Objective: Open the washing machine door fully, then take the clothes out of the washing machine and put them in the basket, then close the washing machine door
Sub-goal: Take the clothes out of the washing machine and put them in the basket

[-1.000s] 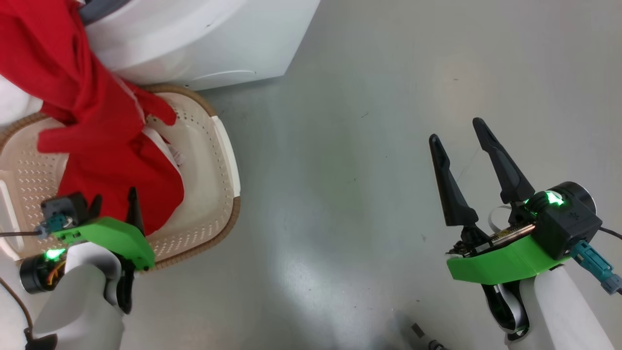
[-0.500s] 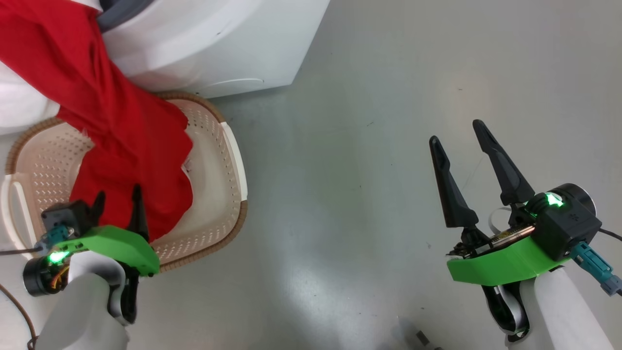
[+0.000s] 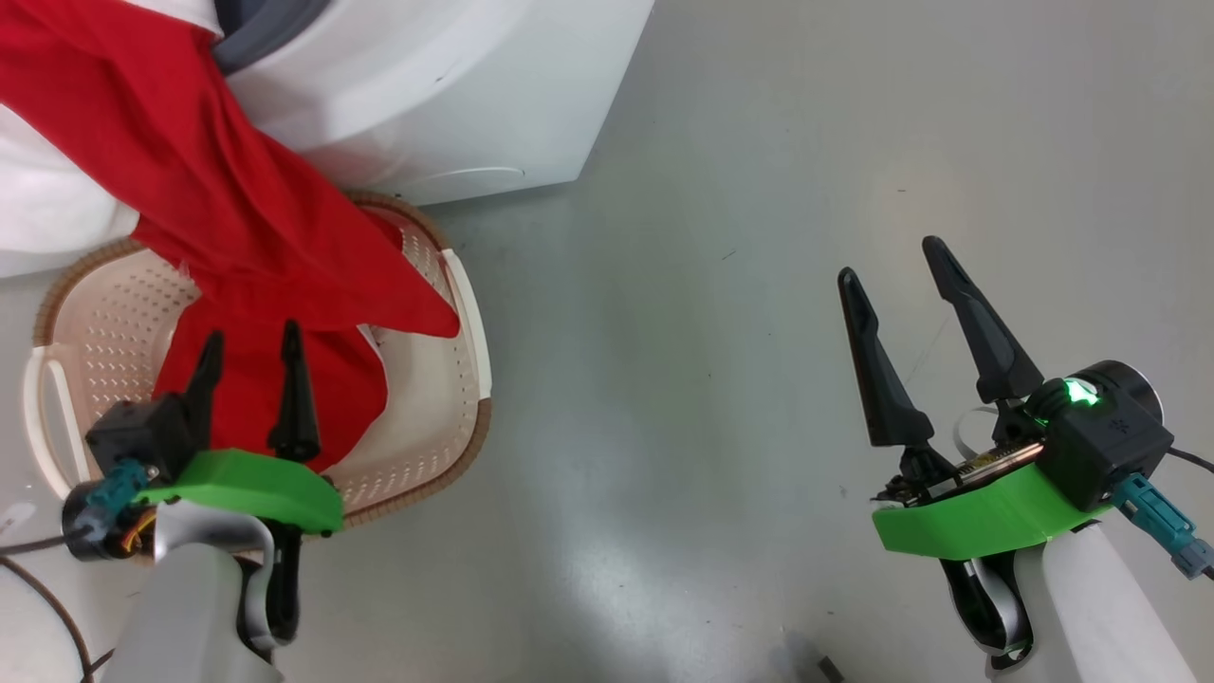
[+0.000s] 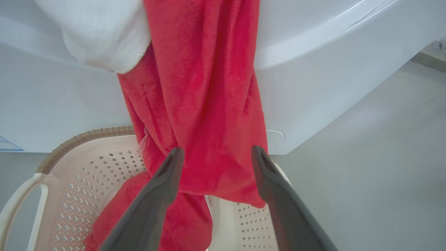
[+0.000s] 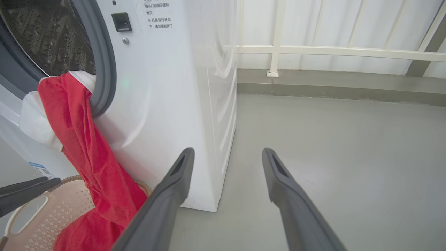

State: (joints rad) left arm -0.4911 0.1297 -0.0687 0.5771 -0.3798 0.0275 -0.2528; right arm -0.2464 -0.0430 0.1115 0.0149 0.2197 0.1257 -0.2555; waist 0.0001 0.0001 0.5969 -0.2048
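Clothes half out: red length hangs from washing machine mouth, 11 o'clock, into basket, 9 o'clock; top seemingly caught in drum. Left claw released, right claw spread, empty. Door closing left.

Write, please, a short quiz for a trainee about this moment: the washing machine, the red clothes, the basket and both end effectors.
1. True or false: the clothes lie wholly inside the basket.
2. Choose: the left end effector is A) shut on the clothes, B) open, fingers before the clothes, C) shut on the basket handle.
3. Short answer: over what does the right end effector hang?
Key: 1 false, they hang from the washing machine down into the basket. 2 B. 3 The grey floor.
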